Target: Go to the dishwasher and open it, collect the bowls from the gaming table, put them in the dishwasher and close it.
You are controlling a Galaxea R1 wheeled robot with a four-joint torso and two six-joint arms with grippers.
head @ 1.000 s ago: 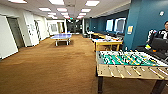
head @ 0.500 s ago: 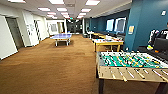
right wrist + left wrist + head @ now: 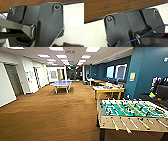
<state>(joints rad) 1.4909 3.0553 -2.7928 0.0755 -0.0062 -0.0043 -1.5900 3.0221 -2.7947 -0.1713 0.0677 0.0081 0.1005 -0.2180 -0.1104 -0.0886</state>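
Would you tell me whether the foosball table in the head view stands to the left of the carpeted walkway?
No, the foosball table stands at the right, with the open brown carpet stretching away on its left.

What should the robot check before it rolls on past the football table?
1. Carpet ahead free of obstacles: ok.
2. Football table off to the robot's right, out of the open lane: ok.
3. Table with a yellowish edge beyond it in sight: ok.
4. Bowls on that table: cannot tell, the things on it are too small.
5. Ping-pong table far down the room, not in the way: ok.
6. Grippers open or shut: cannot tell.
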